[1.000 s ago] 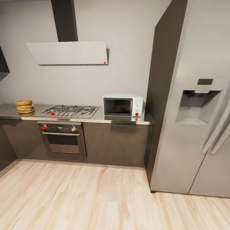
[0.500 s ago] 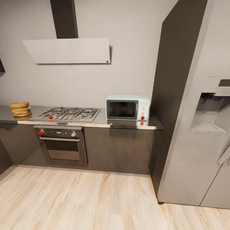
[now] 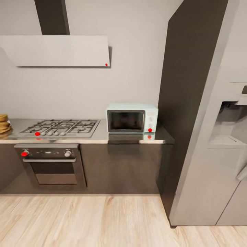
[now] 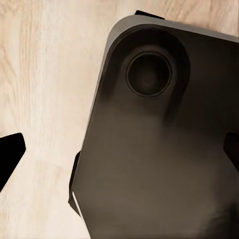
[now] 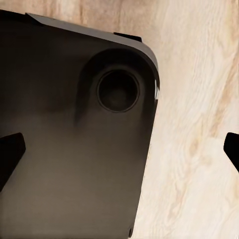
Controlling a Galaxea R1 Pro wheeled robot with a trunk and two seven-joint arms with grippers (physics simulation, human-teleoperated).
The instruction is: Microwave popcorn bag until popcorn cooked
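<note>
Countertop (image 3: 103, 136) carries the microwave (image 3: 132, 118), popcorn bag (image 3: 4, 124) far left.

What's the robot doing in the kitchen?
It isn't holding anything. It faces the countertop, where the small blue microwave sits with its door shut, beside the gas hob. The popcorn bag peeks in at the far left edge. Both arms hang low over the wooden floor, each tool spread open.

microwave (image 3: 132, 118) on countertop (image 3: 103, 136), door shut, hob (image 3: 60, 127) beside
</note>
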